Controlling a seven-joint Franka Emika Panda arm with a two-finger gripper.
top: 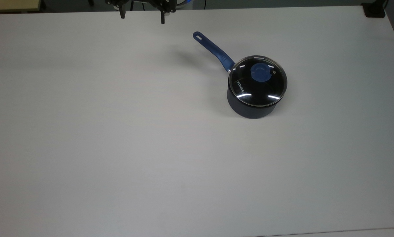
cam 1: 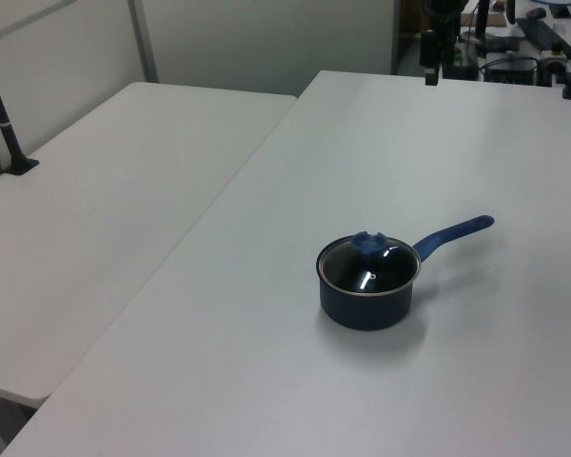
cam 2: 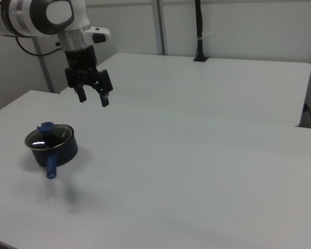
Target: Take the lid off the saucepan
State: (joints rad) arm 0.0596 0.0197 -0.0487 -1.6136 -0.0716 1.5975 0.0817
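The gripper (top: 142,15) hangs high over the table's (top: 118,148) far edge in the top view, its 2 fingers (cam 2: 104,99) spread apart with nothing between them. In the right view it points straight down, well above the surface.

The saucepan (top: 249,107) stands on the table, well apart from the gripper: toward the top view's right and lower in that picture. The lid (top: 258,80) sits flat and centred on its rim, so the task is not yet begun. The blue knob (top: 261,72) stands at the lid's middle, with the steam vent just beside it.

The handle (top: 213,49) gives the pan its long axis. In the top view it runs up and to the left from the pot, so its holed end lies toward the gripper, though still well apart from it.

My judgement: the coming move is a sideways travel past the handle to above the knob, then a straight descent. The spread fingers look wide enough to straddle the knob, and the handle should not obstruct a vertical approach.
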